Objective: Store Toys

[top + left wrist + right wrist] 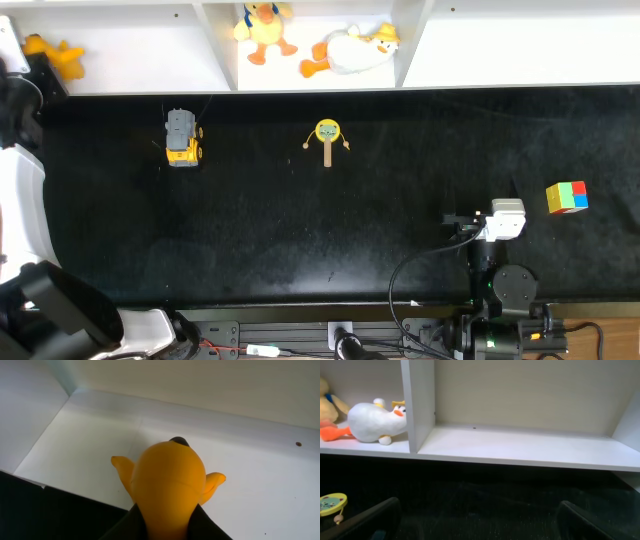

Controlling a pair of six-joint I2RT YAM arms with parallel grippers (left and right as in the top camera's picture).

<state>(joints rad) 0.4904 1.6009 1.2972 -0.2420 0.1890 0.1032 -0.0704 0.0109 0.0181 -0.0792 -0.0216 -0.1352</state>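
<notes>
My left gripper point(167, 529) is shut on an orange rubber toy point(169, 482) and holds it just over the floor of the shelf's left compartment point(90, 445). From above, the same toy point(55, 55) sits at the far left of the shelf. My right gripper point(477, 506) stands open with nothing in it, well above the black mat and facing the right compartment point(530, 445). On the mat lie a yellow toy truck point(182, 138), a small rattle drum point(327, 135) and a coloured cube point(566, 197).
The middle compartment holds a yellow plush duck point(265, 25) and a white plush duck point(350, 48). A white divider point(420, 405) separates it from the right compartment. The black mat point(330, 230) spreads in front of the shelf.
</notes>
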